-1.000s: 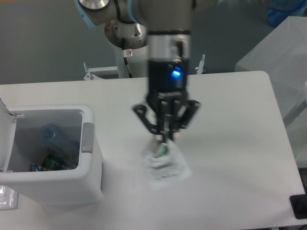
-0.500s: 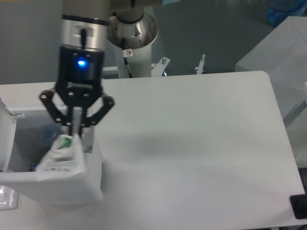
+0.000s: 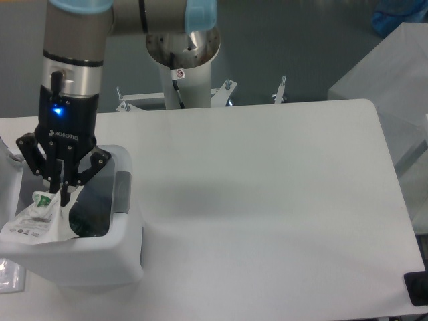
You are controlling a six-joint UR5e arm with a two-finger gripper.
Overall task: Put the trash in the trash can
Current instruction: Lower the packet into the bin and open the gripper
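Standing at the near left corner of the white table [image 3: 267,200] is the white boxy plastic bin with rounded corners [image 3: 100,257], its grey latch panel [image 3: 124,192] facing right and its white hinged lid [image 3: 8,194] tipped back at the left edge of the view. Part of a small clear item [image 3: 8,275] lies on the table just beside the bin's left foot, too cut off to identify. Inside the open mouth hangs the whitish translucent plastic packet with a printed label [image 3: 37,217], its lower end spread over the near left part of the opening and its upper end, marked with a green patch, pinched from above. Dark shadow fills the rest of the bin's interior, and the clear bottle cannot be made out there. Directly over the opening is the black two-finger gripper [image 3: 62,194], pointing down at a slant with its fingers drawn together on the packet's top edge. Its linkages splay outward to both sides above the fingertips. A blue light glows on the black gripper body, which joins the silver wrist of the arm [image 3: 73,67]. Farther back, the arm's silver base column [image 3: 184,57] rises behind the far edge of the table, with metal brackets at its foot. At the far right a pale grey draped surface [image 3: 394,87] sits beyond the table's rounded corner.
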